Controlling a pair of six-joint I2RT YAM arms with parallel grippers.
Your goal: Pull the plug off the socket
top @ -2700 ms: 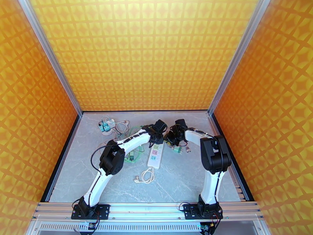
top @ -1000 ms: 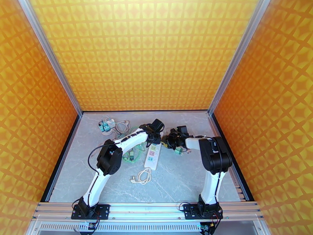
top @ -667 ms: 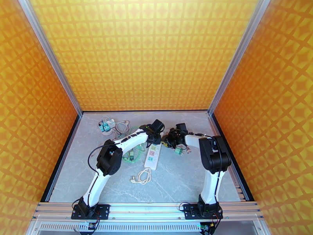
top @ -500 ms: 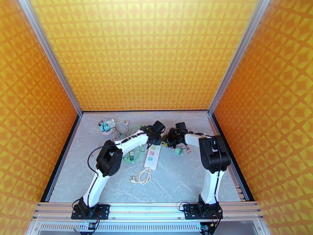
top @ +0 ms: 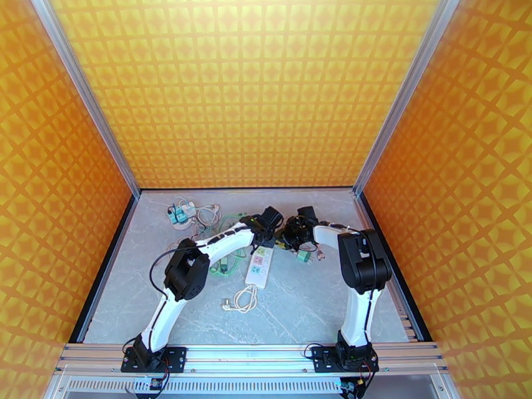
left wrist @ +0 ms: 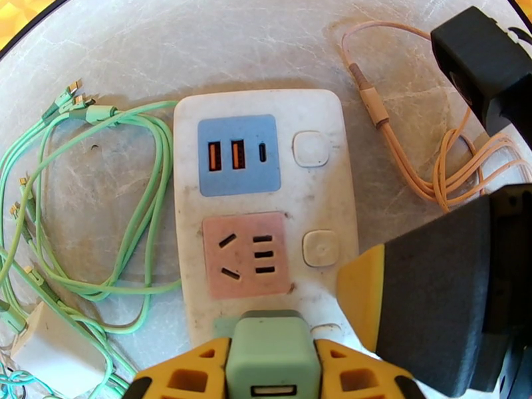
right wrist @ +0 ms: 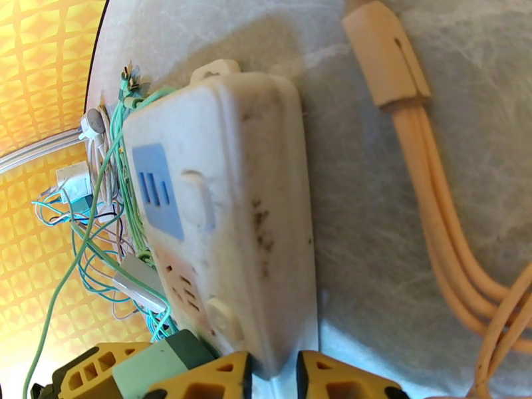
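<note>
The socket is a white power strip with a blue USB panel and a pink outlet panel, lying mid-table. A pale green plug stands on the strip's third section. My left gripper is shut on this plug, one yellow finger on each side. My right gripper is shut on the strip's long edge, close beside the plug. One of its fingers lies over the strip's right side. In the top view both grippers, left and right, meet at the strip's far end.
Loose green cables tangle left of the strip, and a peach cable lies on its right. The strip's coiled white cord rests near its front end. A white adapter with more wires sits at the back left.
Since the earliest frame the strip and its coiled cord have slid a little left. Over the last second both grippers have stayed at the strip's far end, the left wrist edging slightly right.
</note>
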